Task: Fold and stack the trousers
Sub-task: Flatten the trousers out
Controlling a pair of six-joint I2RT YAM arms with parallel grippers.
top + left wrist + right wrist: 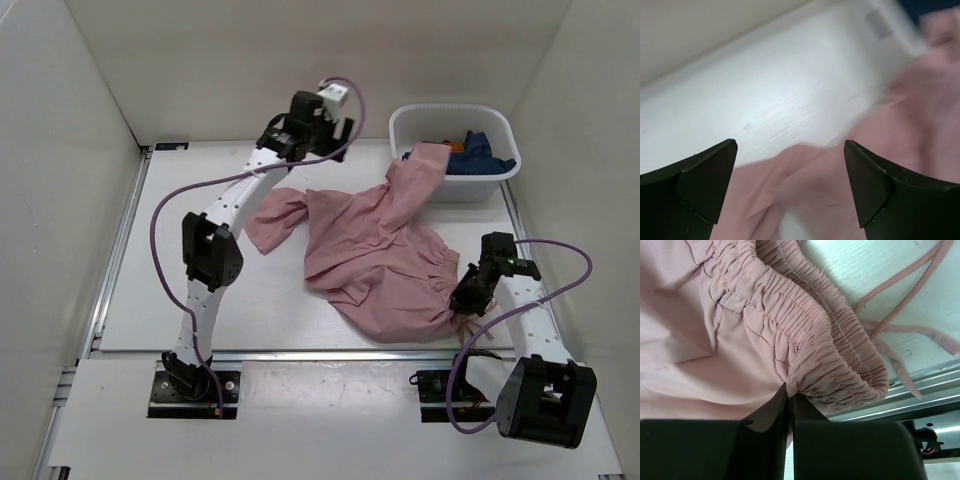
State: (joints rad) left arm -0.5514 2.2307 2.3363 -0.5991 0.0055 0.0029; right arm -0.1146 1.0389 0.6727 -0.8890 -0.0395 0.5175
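The dusty-pink trousers (370, 250) lie crumpled across the middle of the table, one leg reaching up over the rim of the white bin (455, 185). My right gripper (466, 297) is shut on the gathered elastic waistband (805, 340) at the near right; the pink drawstrings (900, 305) trail beside it. My left gripper (300, 135) is open and raised at the far side, above the table behind the other leg's end (275, 222). In the left wrist view the pink fabric (840, 180) lies blurred below and between the open fingers (705, 185).
The white bin at the back right holds dark blue garments with an orange patch (480, 155). The table's metal front rail (920, 390) runs just beyond the waistband. White walls enclose the table at left, back and right.
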